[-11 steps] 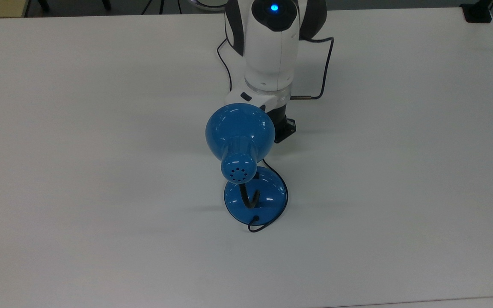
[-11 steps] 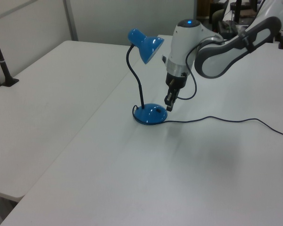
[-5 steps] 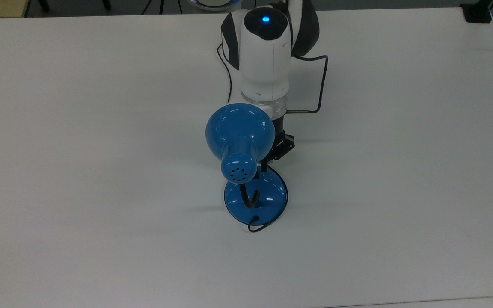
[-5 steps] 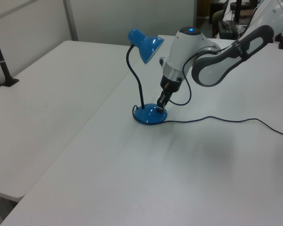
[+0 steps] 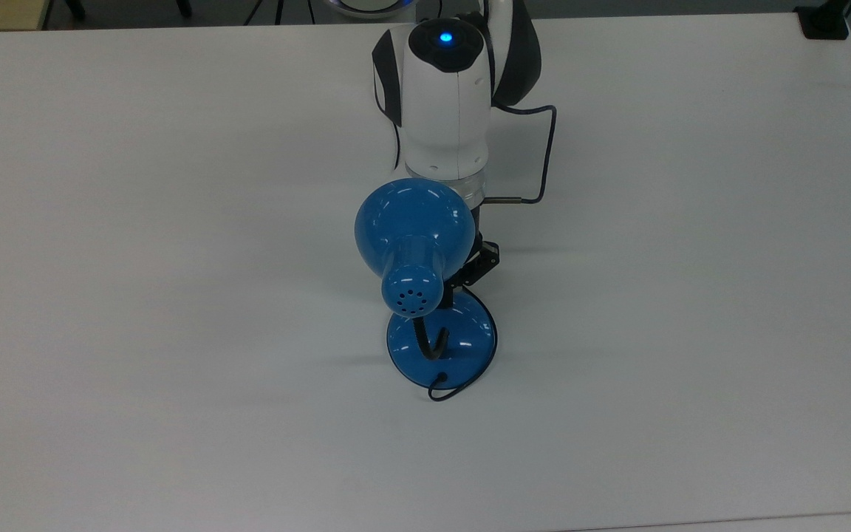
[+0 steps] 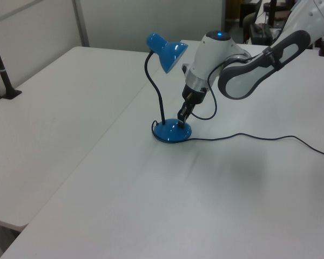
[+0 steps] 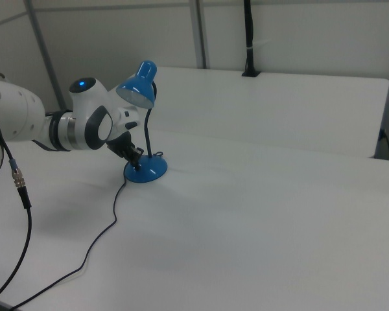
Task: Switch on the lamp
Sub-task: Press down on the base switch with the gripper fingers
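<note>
The blue lamp stands mid-table, its bell shade (image 5: 411, 235) tilted over the round base (image 5: 470, 341). In the left view the shade (image 6: 167, 50) sits atop the black gooseneck (image 6: 155, 86) above the base (image 6: 168, 133). My gripper (image 6: 181, 120) is shut and slants down with its tip touching, or just above, the top of the base on the arm's side. From the top view the shade hides most of the gripper (image 5: 462, 279). In the right view the gripper (image 7: 136, 162) meets the base (image 7: 150, 170) from the right view's left. No glow shows under the shade.
The lamp's thin black cord (image 6: 248, 137) trails from the base across the white table (image 5: 174, 369) toward the left view's right. A black clamp post (image 6: 2, 75) stands at the table's far left edge in the left view. A cable (image 7: 16, 175) hangs off the arm.
The arm has swung down and in under the shade. The gripper went from hanging beside the base to resting its tip at the base's top. The lamp has not moved.
</note>
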